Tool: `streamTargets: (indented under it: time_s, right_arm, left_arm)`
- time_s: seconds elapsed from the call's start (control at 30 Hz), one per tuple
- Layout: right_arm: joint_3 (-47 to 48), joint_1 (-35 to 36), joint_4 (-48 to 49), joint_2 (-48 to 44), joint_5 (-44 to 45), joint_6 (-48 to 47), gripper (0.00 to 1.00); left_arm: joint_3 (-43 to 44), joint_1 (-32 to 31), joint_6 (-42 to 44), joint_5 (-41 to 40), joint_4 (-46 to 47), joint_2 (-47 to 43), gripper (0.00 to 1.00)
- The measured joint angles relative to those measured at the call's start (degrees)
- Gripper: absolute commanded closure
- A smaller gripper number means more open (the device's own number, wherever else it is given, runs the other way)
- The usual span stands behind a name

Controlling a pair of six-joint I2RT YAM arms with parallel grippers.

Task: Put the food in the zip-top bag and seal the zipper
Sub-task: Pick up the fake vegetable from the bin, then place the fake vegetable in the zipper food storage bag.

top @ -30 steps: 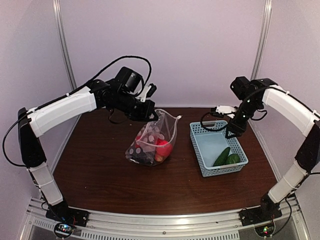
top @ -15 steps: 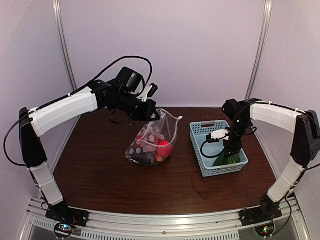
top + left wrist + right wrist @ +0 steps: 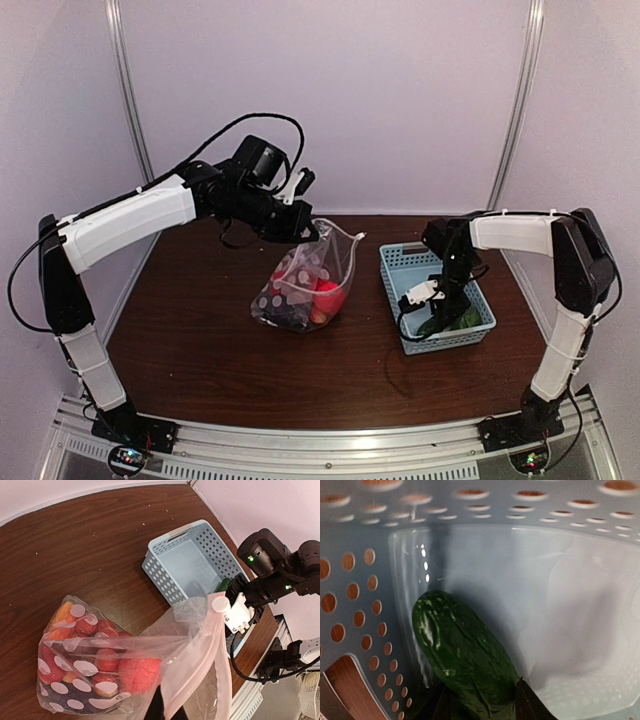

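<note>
Dark wood-grain table (image 3: 200, 340), then the floppy clear polka-dot zip-top bag (image 3: 305, 285) mid-table, hung by its mouth from the left gripper (image 3: 162, 707), which is pinched tight on the film; red toy fruit (image 3: 140, 672) inside. Light-blue perforated plastic basket (image 3: 395, 280) to its right holds a glossy green toy cucumber (image 3: 465, 655) by the wall. The right gripper (image 3: 482, 705) straddles its end w/ a narrow gap; can't tell if it's clamped. Cuke looks light, stiff, slick, so grab mid-body, across the width.

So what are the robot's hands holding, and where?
The left fingers pinch the zip-top bag by its open mouth edge. The right fingers straddle one end of a cucumber in the light-blue basket; whether they grip it cannot be told.
</note>
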Motion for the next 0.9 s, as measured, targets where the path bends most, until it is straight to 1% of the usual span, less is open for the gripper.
streamTargets:
  time_s: [0.07,0.17,0.23,0.3,0.6,0.67,0.77,0.9]
  right_arm:
    - [1.0,0.0,-0.2,0.4,-0.4,-0.4,0.73]
    - [2.4,0.0,0.1,0.4,-0.6,-0.9,0.76]
    - [3.0,0.0,0.1,-0.1,-0.5,-1.0,0.80]
    - [3.8,0.0,-0.4,-1.4,-0.4,-1.4,0.82]
    - [10.1,-0.3,-3.0,-13.6,-0.3,-1.4,0.86]
    - [11.8,-0.4,-4.3,-15.3,-3.0,-0.4,0.88]
    - [15.7,-0.5,-6.2,-16.3,-10.1,2.6,0.88]
    - [22.6,-0.3,-7.0,-16.3,-23.9,8.7,0.87]
  left_arm:
    - [-0.1,0.0,0.0,0.0,0.0,0.0,1.00]
    - [-0.1,0.0,0.0,0.0,0.0,0.0,1.00]
    - [-0.1,0.2,0.0,0.0,0.0,0.0,1.00]
    - [-0.1,0.4,0.0,0.0,0.0,0.0,1.00]
    - [-0.1,0.6,0.0,0.3,0.0,0.0,1.00]
    - [0.0,0.6,0.0,0.3,0.0,0.0,1.00]
    - [0.0,0.6,0.0,0.5,0.0,0.1,1.00]
    - [0.4,0.6,0.0,1.0,0.0,0.7,1.00]
